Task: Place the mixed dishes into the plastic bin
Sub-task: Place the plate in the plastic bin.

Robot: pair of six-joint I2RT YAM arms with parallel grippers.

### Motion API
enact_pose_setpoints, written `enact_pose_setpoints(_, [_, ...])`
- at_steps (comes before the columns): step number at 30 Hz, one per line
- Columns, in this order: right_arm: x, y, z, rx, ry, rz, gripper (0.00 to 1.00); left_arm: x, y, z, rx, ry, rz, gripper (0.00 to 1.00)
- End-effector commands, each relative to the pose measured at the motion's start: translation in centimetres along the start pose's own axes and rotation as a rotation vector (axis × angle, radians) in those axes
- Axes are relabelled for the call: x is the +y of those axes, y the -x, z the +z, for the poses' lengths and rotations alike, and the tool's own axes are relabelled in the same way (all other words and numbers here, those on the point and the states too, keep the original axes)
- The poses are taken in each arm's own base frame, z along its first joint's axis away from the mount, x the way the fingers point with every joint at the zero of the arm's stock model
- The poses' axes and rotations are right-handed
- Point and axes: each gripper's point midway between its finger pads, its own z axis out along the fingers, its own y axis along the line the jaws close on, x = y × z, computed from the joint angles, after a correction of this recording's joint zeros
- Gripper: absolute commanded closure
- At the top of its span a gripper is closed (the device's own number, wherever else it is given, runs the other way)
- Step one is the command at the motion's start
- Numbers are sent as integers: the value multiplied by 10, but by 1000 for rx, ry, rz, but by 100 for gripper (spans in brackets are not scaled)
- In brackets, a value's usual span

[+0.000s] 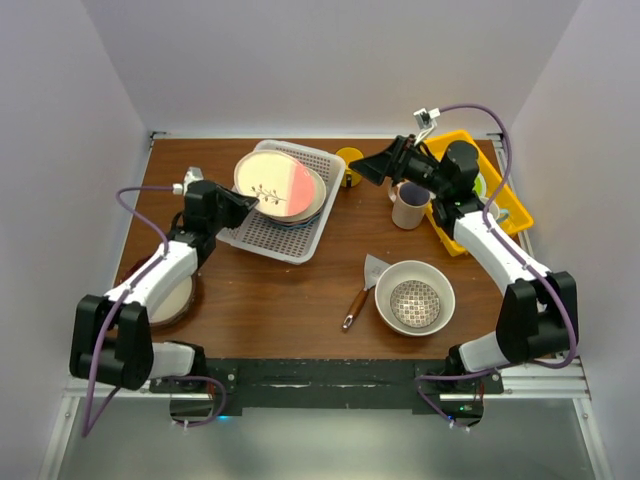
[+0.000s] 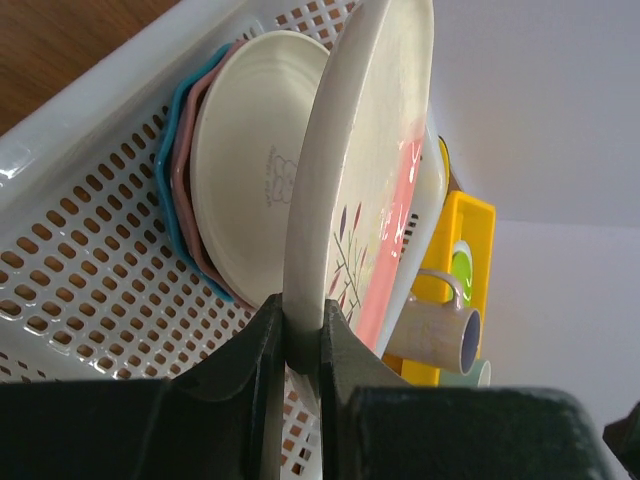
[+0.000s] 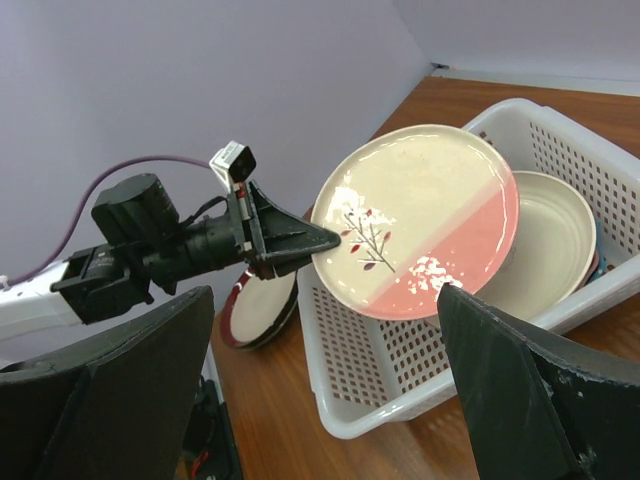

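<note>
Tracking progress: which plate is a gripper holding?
The cream-and-pink plate with the twig motif, pinched by the left gripper over the plastic bin; the stacked plates lie in it, the red-rimmed plate on the table.

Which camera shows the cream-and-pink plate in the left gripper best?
Right wrist: the plate shows nearly its whole face. The left wrist sees it edge-on, pinched in the left gripper; the top view shows it smaller, from above.

The top view looks steeply down from above and behind the arm bases at frame bottom, taking in the whole table (image 1: 300, 290). The left wrist view sits very close, looking past its own jaws into the plastic bin (image 2: 90, 250). The right wrist view stands farther off, facing across the bin. All three share one area: the bin and the cream-and-pink plate (image 1: 280, 185).
</note>
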Motion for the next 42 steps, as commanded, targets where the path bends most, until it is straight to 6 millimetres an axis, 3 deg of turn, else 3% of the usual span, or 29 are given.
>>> enact_pose_setpoints(1, [24, 18, -9, -49, 59, -60, 2, -80, 37, 0, -122, -209, -50, 100])
enact_pose_setpoints(11, [21, 19, -11, -56, 55, -53, 2, -78, 31, 35, -122, -168, -73, 100])
enact_pose_setpoints(17, [20, 21, -14, -61, 52, -55, 2, -66, 10, 54, -49, -124, -97, 100])
enact_pose_setpoints(20, [20, 22, -15, -65, 52, -54, 2, -59, 6, 56, -34, -105, -101, 83])
enact_pose_setpoints(23, [20, 23, -15, -67, 53, -55, 2, -57, -3, 52, 3, -111, -102, 55])
enact_pose_setpoints(25, [20, 23, -16, -68, 51, -51, 2, -53, -5, 49, 16, -86, -100, 43])
enact_pose_setpoints(26, [20, 24, -16, -71, 53, -54, 2, -53, -5, 46, 16, -78, -99, 31])
enact_pose_setpoints(27, [20, 24, -17, -71, 52, -52, 2, -56, -3, 45, 18, -70, -91, 29])
enact_pose_setpoints(29, [22, 24, -17, -72, 57, -54, 2, -45, -5, 42, 32, 10, -83, 12])
enact_pose_setpoints(30, [22, 24, -17, -72, 57, -54, 2, -48, -3, 39, 33, 29, -73, 9])
enact_pose_setpoints(31, [21, 24, -17, -72, 55, -52, 2, -36, -4, 36, 34, 95, -67, 4])
enact_pose_setpoints(32, [20, 24, -17, -72, 53, -50, 2, -35, -4, 35, 35, 116, -64, 0])
enact_pose_setpoints(42, [21, 25, -19, -77, 52, -52, 2, -14, -9, 22, 83, 258, -1, 0])
